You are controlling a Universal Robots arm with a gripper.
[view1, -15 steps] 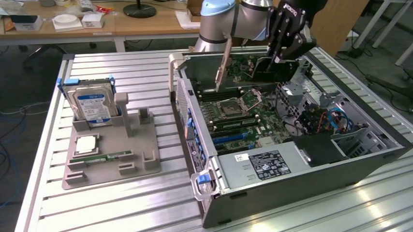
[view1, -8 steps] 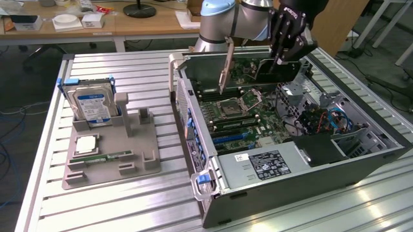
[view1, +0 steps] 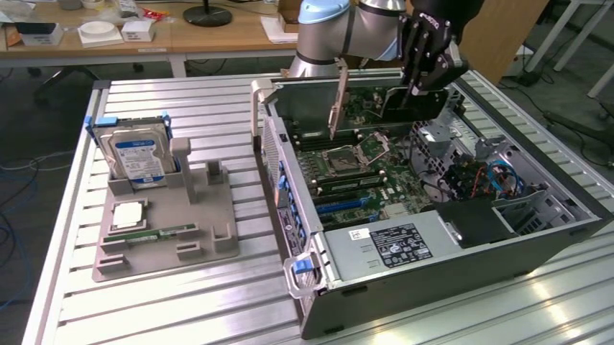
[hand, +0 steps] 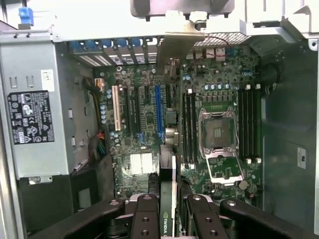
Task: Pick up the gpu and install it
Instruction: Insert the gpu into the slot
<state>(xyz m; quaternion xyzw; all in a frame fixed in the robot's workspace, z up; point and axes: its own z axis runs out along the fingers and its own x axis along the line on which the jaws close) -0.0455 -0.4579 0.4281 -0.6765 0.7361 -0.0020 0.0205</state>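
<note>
End effector [view1: 418,88] grips gpu [hand: 168,199] above open computer case [view1: 461,280].

gpu [hand: 167,221] cut off by frame edge at tool [hand: 169,201], power supply label [hand: 28,117] unreadable

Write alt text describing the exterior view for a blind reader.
The arm's black tool holds a thin dark graphics card on edge over the green motherboard inside an open grey computer case. A silver hard drive stands in a grey tray at the exterior view's left.
</note>
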